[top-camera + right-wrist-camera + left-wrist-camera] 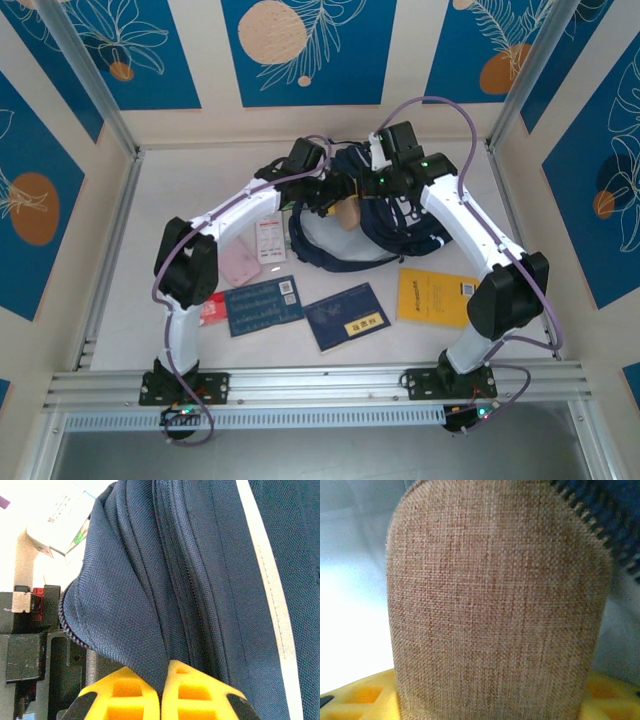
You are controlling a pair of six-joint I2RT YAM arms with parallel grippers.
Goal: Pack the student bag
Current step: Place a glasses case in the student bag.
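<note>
The student bag point(385, 225), dark navy with white stripes, lies at the back middle of the table with its mouth toward the left arm. My left gripper point(330, 203) is at that mouth, shut on a beige woven pouch point(347, 216). In the left wrist view the pouch point(495, 605) stands upright between the yellow fingers point(362, 695), with the bag's zip teeth point(600, 515) at the upper right. My right gripper point(162, 690) is shut on a fold of the bag's navy fabric point(130, 610) beside the zip; from above it point(384, 182) sits on the bag's back edge.
On the table in front of the bag lie a yellow notebook point(435, 297), a navy booklet point(347, 317), a dark teal book point(263, 305), a pink item point(238, 265) and a white-and-red card point(270, 240). Walls close in the back and both sides.
</note>
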